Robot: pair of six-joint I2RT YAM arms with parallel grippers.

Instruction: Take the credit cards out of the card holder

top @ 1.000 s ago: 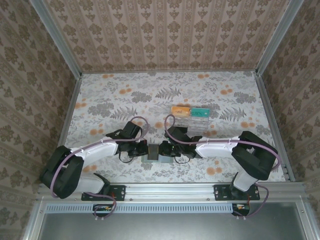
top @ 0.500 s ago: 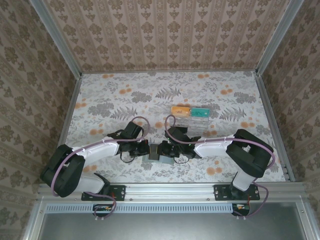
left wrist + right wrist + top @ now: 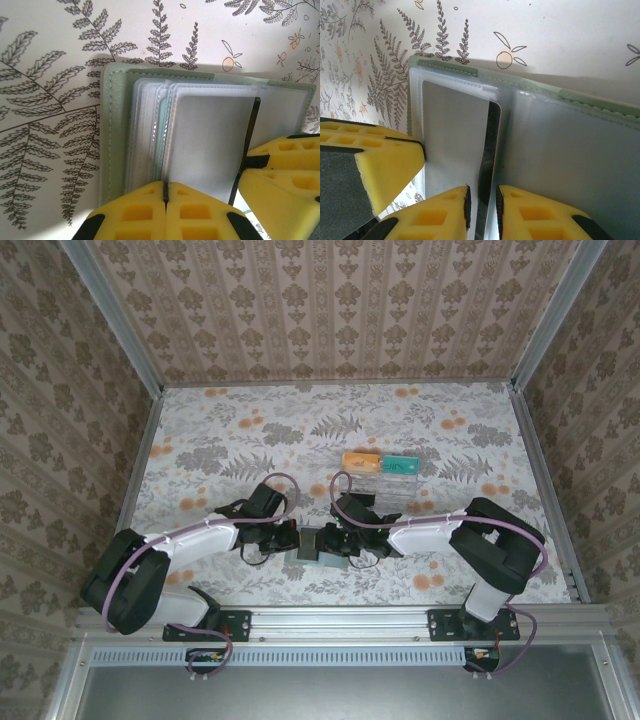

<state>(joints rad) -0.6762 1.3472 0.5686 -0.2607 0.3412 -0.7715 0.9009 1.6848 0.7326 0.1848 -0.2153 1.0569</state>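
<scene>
I've the left gripper (image 3: 164,194) pinched on the soft card holder's (image 3: 150,71) slick sleeves (image 3: 210,135), the right gripper (image 3: 481,205) part open around its thin dark leaf (image 3: 491,135) alongside; the stitched rim (image 3: 107,150) looks firmer to grip.

Robot lab test cell, dressed to look like a home. Bare aluminium frame (image 3: 340,618) boxes in the table (image 3: 250,430). Damask wallpaper panels (image 3: 340,310) stand in as walls, and a fern-and-flower print covers the tabletop. Left arm (image 3: 190,536) and right arm (image 3: 440,530) are bolted at the front rail.
</scene>
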